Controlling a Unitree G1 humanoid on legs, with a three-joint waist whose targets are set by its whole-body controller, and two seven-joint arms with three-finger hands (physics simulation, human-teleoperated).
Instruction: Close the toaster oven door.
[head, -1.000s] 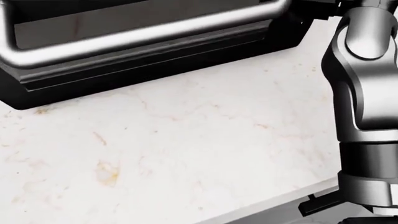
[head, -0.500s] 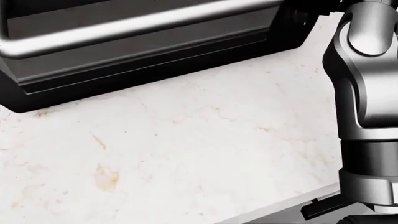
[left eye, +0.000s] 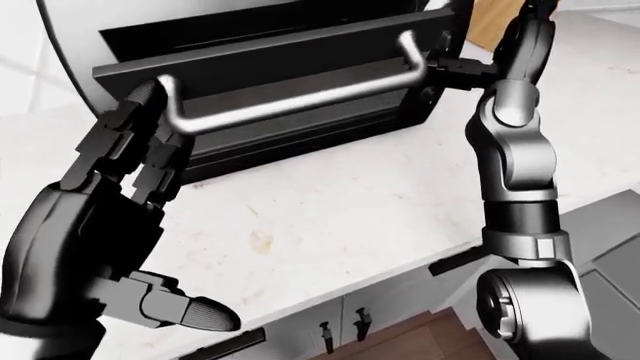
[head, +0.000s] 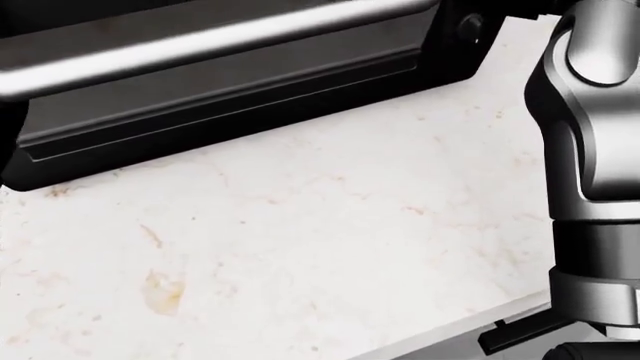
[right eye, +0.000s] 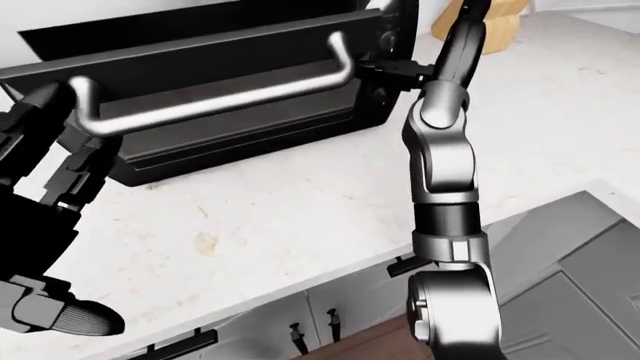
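Standing partly open across the upper half of the left-eye view, the toaster oven door (left eye: 300, 97) tilts over the pale marble counter (left eye: 340, 217) — its silver handle (left eye: 290, 105) runs along it. The left hand (left eye: 110, 225) fills the lower left, fingers (left eye: 135, 142) spread and reaching up beside the handle's left end. The right hand (left eye: 455, 69) touches the door's right edge; its grip cannot be told.

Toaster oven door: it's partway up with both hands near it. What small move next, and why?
Probably push the toaster oven door further up and inward with the left hand: its open fingers sit under the handle, and a gap shows above the door's top edge.
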